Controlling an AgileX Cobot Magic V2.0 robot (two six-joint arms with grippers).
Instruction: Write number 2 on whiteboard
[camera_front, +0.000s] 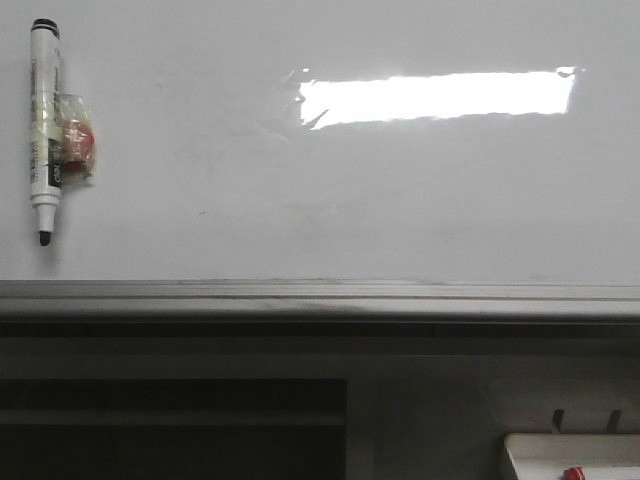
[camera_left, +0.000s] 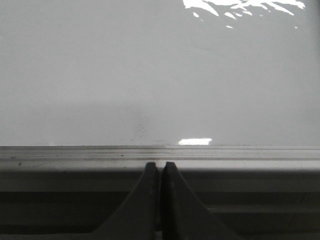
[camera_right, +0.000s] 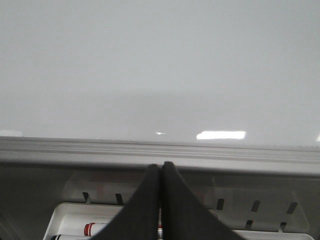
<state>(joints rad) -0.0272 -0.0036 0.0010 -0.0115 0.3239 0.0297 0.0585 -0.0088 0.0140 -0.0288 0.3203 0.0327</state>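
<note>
The whiteboard (camera_front: 400, 200) carries no number 2 yet. Both the left gripper (camera_left: 160, 167) and right gripper (camera_right: 161, 167) have fingers pressed together, empty — the marker (camera_front: 44, 130) at far left could slip when grasped.

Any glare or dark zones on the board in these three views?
Front view: a blown-out rectangular reflection on the whiteboard; dark below the rail. Left wrist view: ragged glare, a small highlight by the rail. Right wrist view: small highlight, soft shadow band above the rail.
</note>
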